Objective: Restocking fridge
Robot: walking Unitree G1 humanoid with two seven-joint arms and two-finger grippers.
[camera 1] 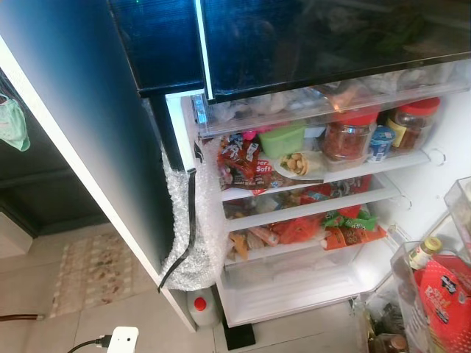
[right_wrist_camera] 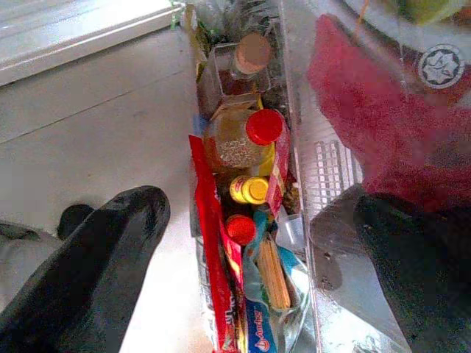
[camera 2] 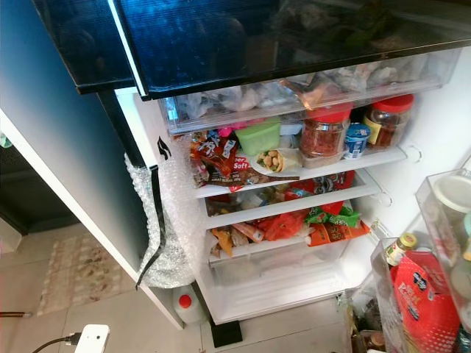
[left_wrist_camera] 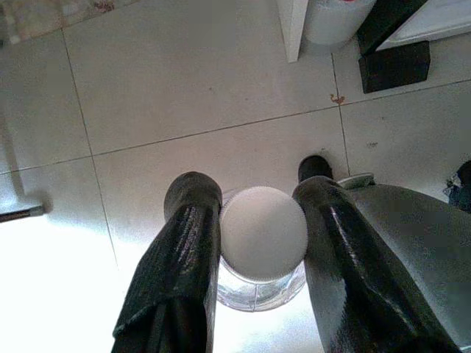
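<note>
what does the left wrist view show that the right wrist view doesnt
Left wrist view: the left gripper shut on a clear jar with a white lid, over floor tiles, with the fridge's base corner beyond.

Right wrist view: the right gripper, open, above a door bin packed with a red-capped bottle, a yellow cap and a red bag.

Both: black fingers and pale floor.

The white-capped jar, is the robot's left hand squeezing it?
Touching. In the left wrist view, both black fingers of the left hand press against the sides of the jar's white cap, no gap showing.
</note>
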